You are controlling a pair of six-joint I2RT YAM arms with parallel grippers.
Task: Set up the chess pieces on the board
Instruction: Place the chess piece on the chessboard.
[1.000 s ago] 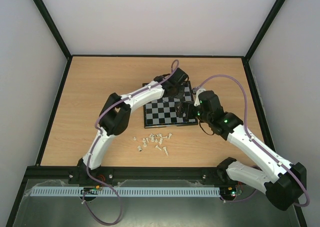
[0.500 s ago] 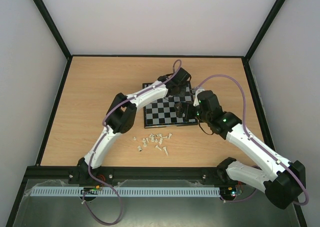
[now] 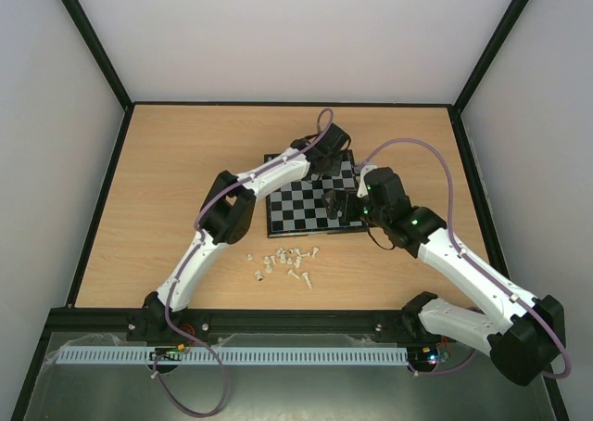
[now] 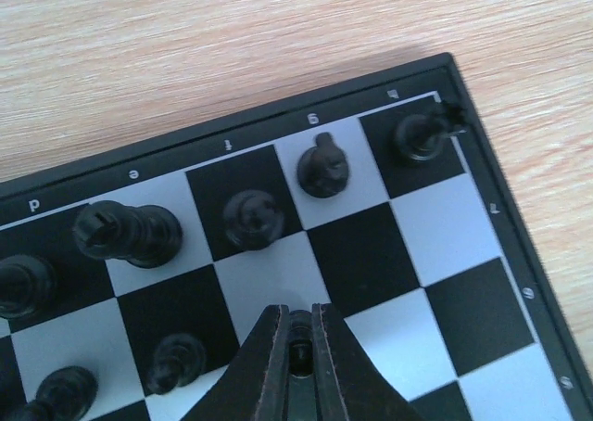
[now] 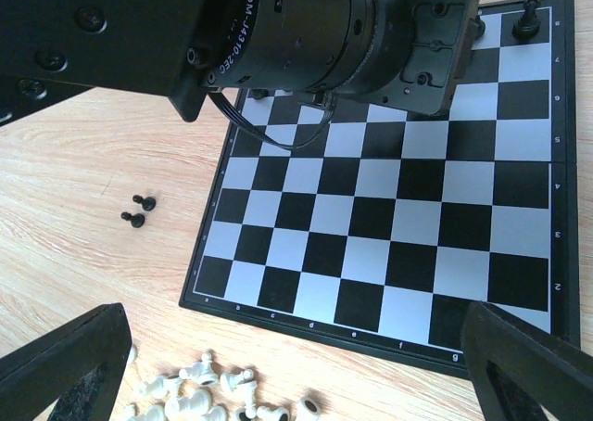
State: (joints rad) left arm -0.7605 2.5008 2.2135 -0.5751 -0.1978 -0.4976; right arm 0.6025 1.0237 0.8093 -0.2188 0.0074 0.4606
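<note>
The board [image 3: 298, 208] lies mid-table. In the left wrist view several black pieces [image 4: 322, 165] stand along its far ranks [image 4: 445, 226]. My left gripper [image 4: 298, 321] hovers over that end, shut on a small black piece [image 4: 299, 349] held between its fingers; it also shows in the top view [image 3: 321, 167]. My right gripper [image 5: 295, 312] is open and empty above the board's near edge [image 5: 306, 321], and shows in the top view [image 3: 335, 206]. The white pieces [image 3: 287, 261] lie in a loose heap on the table in front of the board, and show in the right wrist view [image 5: 199, 393].
Two black pawns [image 5: 139, 210] lie on the wood left of the board. The left arm's wrist [image 5: 324, 31] hangs over the board's far half. One black piece [image 5: 528, 13] stands at a far corner. Black-framed walls [image 3: 111, 180] enclose the table.
The left arm has swung its elbow rightward and drawn its gripper a little toward the board's far edge. The right gripper has edged slightly left. The white pieces have not moved.
</note>
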